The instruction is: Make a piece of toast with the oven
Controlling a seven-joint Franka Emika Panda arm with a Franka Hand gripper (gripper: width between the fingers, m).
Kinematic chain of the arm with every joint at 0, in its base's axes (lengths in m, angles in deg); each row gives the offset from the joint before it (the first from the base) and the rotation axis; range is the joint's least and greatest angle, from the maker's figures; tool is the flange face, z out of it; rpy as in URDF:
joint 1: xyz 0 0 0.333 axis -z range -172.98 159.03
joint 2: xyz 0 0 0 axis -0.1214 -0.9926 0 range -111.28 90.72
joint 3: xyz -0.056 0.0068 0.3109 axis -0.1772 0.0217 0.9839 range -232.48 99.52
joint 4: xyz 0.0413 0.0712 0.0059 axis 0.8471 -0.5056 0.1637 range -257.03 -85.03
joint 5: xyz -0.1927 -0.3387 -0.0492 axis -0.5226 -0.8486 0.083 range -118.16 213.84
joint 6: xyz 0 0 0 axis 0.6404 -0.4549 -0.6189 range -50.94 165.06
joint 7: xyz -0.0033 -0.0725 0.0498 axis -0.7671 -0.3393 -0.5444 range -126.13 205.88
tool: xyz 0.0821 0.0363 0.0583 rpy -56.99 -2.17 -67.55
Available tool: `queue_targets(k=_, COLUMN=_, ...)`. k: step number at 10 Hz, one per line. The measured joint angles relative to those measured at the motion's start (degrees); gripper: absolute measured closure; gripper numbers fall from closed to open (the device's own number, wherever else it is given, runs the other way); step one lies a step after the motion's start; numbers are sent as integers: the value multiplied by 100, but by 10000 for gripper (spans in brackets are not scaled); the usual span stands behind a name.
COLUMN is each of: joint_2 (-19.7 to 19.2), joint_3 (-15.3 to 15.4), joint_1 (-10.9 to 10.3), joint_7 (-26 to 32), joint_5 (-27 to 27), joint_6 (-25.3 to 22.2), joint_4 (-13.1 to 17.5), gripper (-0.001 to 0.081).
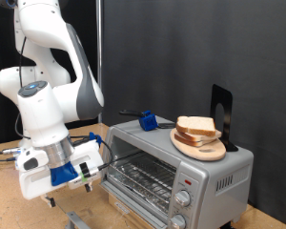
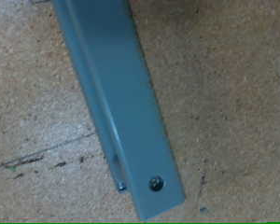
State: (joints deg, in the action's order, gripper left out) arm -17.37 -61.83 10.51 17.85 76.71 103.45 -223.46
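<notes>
The silver toaster oven (image 1: 215, 177) stands at the exterior view's right. Its front is open and the wire rack (image 1: 143, 176) shows inside. Two pale bread slices (image 1: 196, 127) lie stacked on a round wooden plate (image 1: 204, 150) on top of the oven. My gripper (image 1: 67, 196) hangs low at the exterior view's bottom left, in front of the oven's opening and close to the table. No bread is between its fingers. The wrist view shows a grey-blue metal bar (image 2: 121, 103) with a screw (image 2: 156, 183) over the table. The fingers do not show there.
A blue object with a black handle (image 1: 146, 121) lies on the oven's top, left of the plate. A black stand (image 1: 221, 114) rises behind the plate. Two knobs (image 1: 184, 199) sit on the oven's front right. The table (image 1: 10, 205) is speckled wood board.
</notes>
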Motion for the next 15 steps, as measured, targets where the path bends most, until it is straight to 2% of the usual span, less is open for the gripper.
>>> queue_targets(k=1, joint_2=5, joint_3=0, joint_1=12, joint_7=209, joint_5=161, joint_6=-156, joint_4=3, gripper=1)
queue_targets(k=3, joint_2=380, joint_3=-42, joint_1=191, joint_7=1209, joint_5=914, joint_6=-1190, joint_4=41, gripper=1)
queue_targets(k=5, joint_2=823, joint_3=-190, joint_1=347, joint_7=1818, joint_5=1382, joint_6=-2118, joint_4=85, gripper=1)
queue_targets(k=9, joint_2=1546, joint_3=-499, joint_1=438, joint_7=1985, joint_5=1699, joint_6=-3472, joint_4=245, gripper=1)
queue_targets(k=11, joint_2=1855, joint_3=-629, joint_1=460, joint_7=1904, joint_5=1703, joint_6=-3854, joint_4=319, gripper=1)
queue_targets(k=12, joint_2=2045, joint_3=-640, joint_1=463, joint_7=1759, joint_5=1699, joint_6=-3897, joint_4=283, gripper=1)
queue_targets(k=13, joint_2=2027, joint_3=-639, joint_1=462, joint_7=1771, joint_5=1694, joint_6=-3897, joint_4=275, gripper=1)
queue_targets(k=15, joint_2=2081, joint_3=-606, joint_1=358, joint_7=2663, joint_5=1695, joint_6=-4313, joint_4=393, gripper=1)
